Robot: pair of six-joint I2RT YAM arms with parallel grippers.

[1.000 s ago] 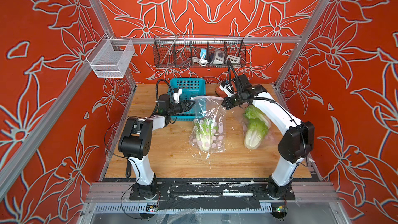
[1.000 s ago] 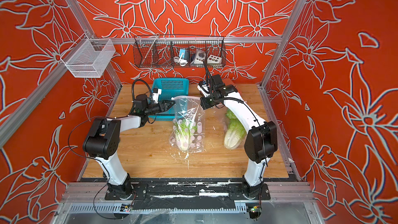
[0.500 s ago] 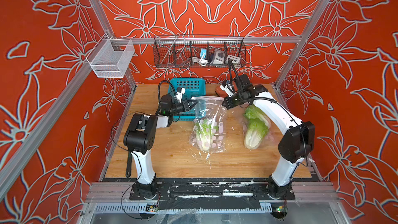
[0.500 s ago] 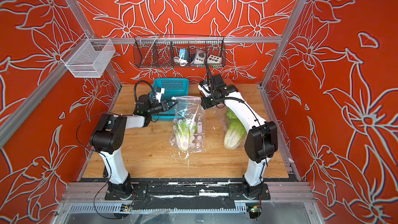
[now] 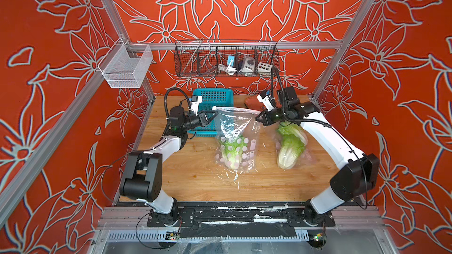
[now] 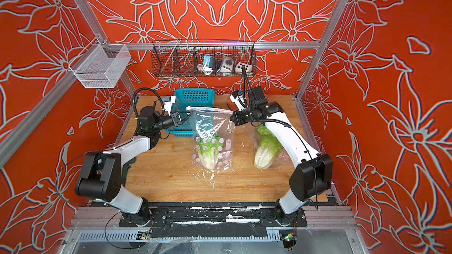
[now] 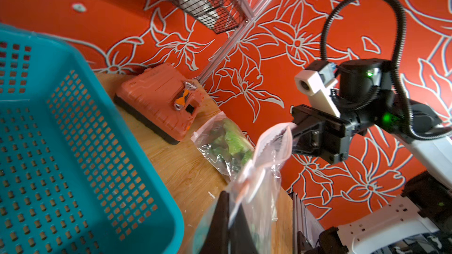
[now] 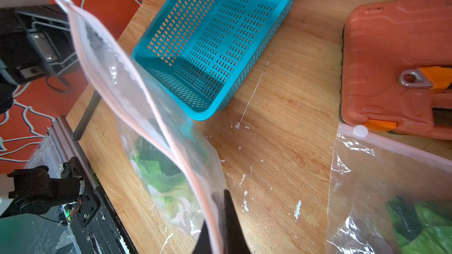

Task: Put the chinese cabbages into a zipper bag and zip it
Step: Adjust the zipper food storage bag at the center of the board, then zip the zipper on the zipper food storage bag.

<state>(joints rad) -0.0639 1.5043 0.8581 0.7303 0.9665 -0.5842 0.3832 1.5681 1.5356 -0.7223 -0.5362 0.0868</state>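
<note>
Insp. note, remote station. L claw (image 5: 213,114): jaws together, clamped on a top corner of the zipper bag (image 5: 236,128), right by its white slider (image 5: 214,108). R claw (image 5: 258,118): jaws together, clamped on the opposite top corner. The bag hangs upright between the two with its rim stretched taut and its bottom resting on the surface (image 5: 195,179).

One chinese cabbage (image 5: 232,151) sits low in the held bag, white base toward the front edge, leaves up. In the R wrist view I cannot tell whether the pink zip strip (image 8: 137,103) is sealed along its length; it looks parted mid-span.

Second cabbage (image 5: 289,147) lies on the surface inside a second clear bag (image 8: 362,167), partly under the R arm and apart from the held bag.

Teal basket (image 5: 210,97) stands just behind the held bag, near the L claw. Orange case (image 5: 250,101) lies at the back, beside the basket.
</note>
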